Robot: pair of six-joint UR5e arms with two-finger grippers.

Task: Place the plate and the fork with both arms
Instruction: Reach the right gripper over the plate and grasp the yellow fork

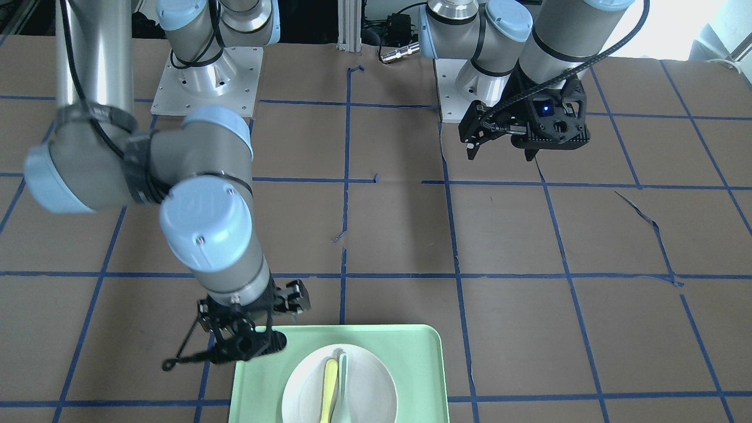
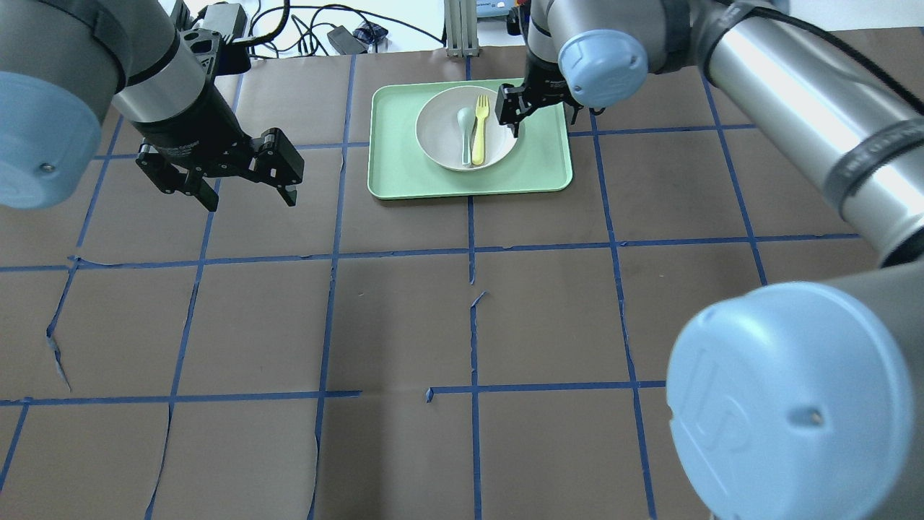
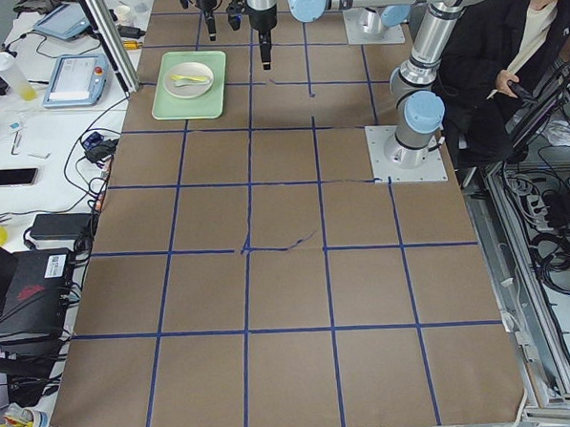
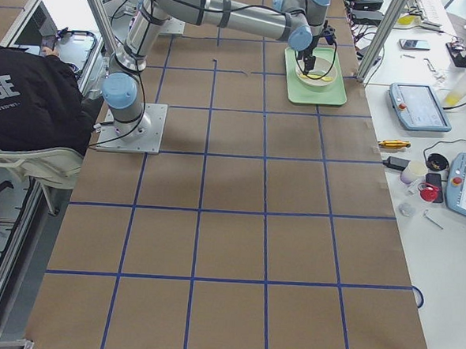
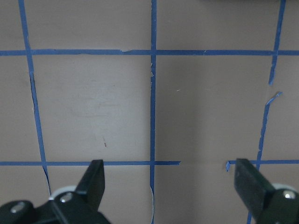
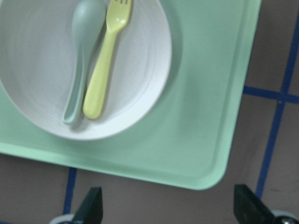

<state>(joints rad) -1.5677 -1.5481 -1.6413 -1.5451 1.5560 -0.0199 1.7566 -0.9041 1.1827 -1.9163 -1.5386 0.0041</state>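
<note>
The off-white plate (image 2: 440, 137) sits in a light-green tray (image 2: 397, 159) at the far middle of the table. The pale-yellow fork (image 2: 480, 130) lies in the plate, tines pointing away from the robot, beside a grey-green spoon (image 2: 465, 133). My right gripper (image 2: 541, 117) hovers open and empty over the tray's corner nearest the robot's right side. Its wrist view shows the plate (image 6: 140, 70), the fork (image 6: 105, 70), the spoon (image 6: 81, 56) and the tray (image 6: 201, 116) below. My left gripper (image 2: 224, 184) is open and empty above bare table, well left of the tray.
Brown paper with blue tape lines covers the table (image 2: 469, 325). The left wrist view shows only this paper between the open fingers (image 5: 93, 179). The arm bases (image 1: 205, 76) stand at the robot's edge. Cables and devices lie beyond the far edge (image 2: 310, 32).
</note>
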